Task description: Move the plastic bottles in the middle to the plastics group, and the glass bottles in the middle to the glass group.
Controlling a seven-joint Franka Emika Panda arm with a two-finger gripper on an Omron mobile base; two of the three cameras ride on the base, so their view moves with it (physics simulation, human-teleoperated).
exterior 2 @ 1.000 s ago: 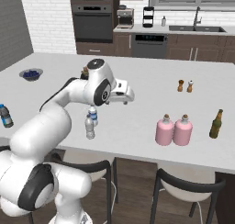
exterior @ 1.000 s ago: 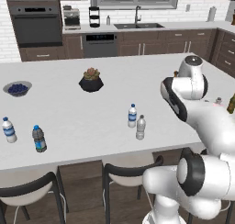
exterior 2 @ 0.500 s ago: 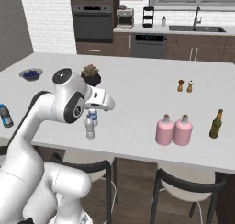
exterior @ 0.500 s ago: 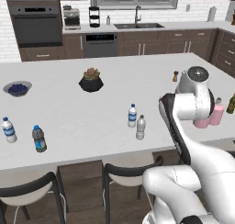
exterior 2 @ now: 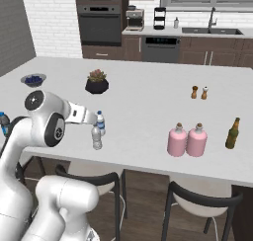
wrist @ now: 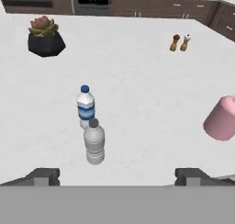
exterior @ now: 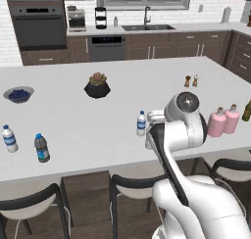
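Hand view has the released, wide-spread gripper (wrist: 117, 176) facing the upright plain greyish-clear plastic bottle (wrist: 94, 142), which stands ahead, slightly left of centre, with the blue-labelled water bottle (wrist: 85, 106) just beyond.

You see a matt white bench (wrist: 137, 71), smooth throughout. The plain bottle (wrist: 94, 142) looks like ribbed greyish-clear plastic; the labelled bottle (wrist: 85, 106) is clear plastic. The pink bottles (exterior 2: 187, 140) look opaque, softly glossy.

Both base views look forward and down across the bench (exterior: 73, 120) from behind the arm, left and right, sharing the two middle water bottles (exterior 2: 98, 130); hand view looks low and near at these.
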